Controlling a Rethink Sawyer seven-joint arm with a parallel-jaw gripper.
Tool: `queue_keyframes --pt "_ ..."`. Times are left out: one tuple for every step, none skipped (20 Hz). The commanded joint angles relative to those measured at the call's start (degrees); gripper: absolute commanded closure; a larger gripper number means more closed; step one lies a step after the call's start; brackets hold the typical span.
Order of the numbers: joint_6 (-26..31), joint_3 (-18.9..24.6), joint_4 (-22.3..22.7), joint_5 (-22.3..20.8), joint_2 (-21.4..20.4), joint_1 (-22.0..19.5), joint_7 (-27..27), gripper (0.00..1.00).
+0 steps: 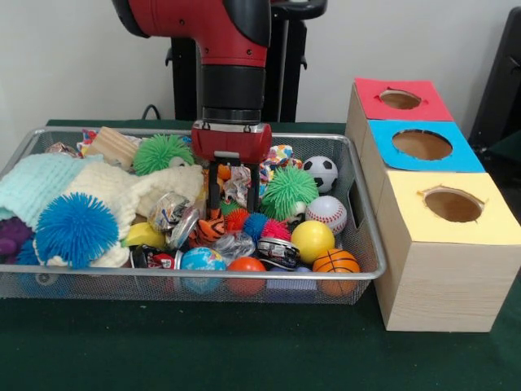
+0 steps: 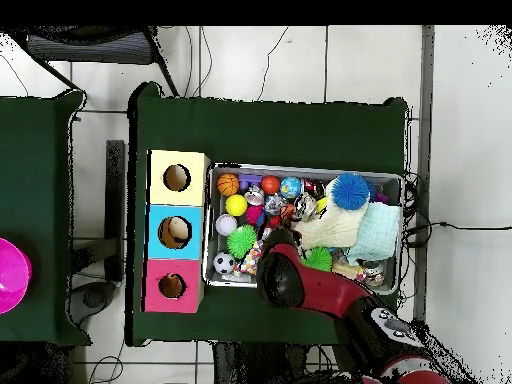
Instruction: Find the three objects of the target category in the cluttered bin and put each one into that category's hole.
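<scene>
The wire-mesh bin (image 1: 244, 275) sits on the green table, full of toys; it also shows in the overhead view (image 2: 305, 168). My gripper (image 1: 234, 205) reaches down into the bin's middle. Its fingers (image 1: 213, 195) stand apart on either side of a crinkled silvery wrapped item (image 1: 237, 186), just above small red and blue spiky balls (image 1: 254, 224). The hole (image 1: 400, 99) in the red-topped box is at the far right, and also shows in the overhead view (image 2: 172, 286). In the overhead view my arm (image 2: 290, 280) hides the gripper.
Blue-topped (image 1: 422, 145) and yellow-topped (image 1: 453, 205) boxes stand in a row with the red one. The bin holds green spiky balls (image 1: 289, 190), a blue spiky ball (image 1: 76, 229), a soccer ball (image 1: 320, 172), a baseball (image 1: 326, 213), a yellow ball (image 1: 313, 240), a basketball (image 1: 335, 262) and cream cloth (image 1: 122, 191).
</scene>
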Motion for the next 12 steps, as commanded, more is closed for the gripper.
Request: queue_keyframes --pt "0.9 1.5 -8.5 1.5 1.6 0.5 7.4 0.0" --pt "0.7 1.4 -8.9 1.3 1.6 0.5 7.3 0.0" --pt "0.8 1.3 -9.2 1.3 1.5 0.5 7.1 0.0" --pt "0.5 1.1 -9.5 1.2 1.5 0.5 7.0 0.0" --pt "0.2 0.9 -9.6 1.2 1.4 0.6 7.1 0.0" --pt "-0.1 0.7 -9.8 1.2 1.5 0.7 7.1 0.0" --pt "-0.4 0.4 -9.9 1.2 1.4 0.9 7.1 0.0" --pt "-0.5 0.1 -10.1 1.3 1.4 1.1 7.0 0.0" --pt "-0.9 -0.5 -10.2 1.4 1.5 1.5 7.0 0.0" --pt "-1.1 -1.1 -10.4 1.6 1.5 1.9 6.9 0.0" --pt "-1.9 -2.0 -10.5 1.8 1.5 2.6 6.9 0.0" --pt "-1.6 -3.0 -10.5 2.3 1.5 3.4 6.9 0.0"
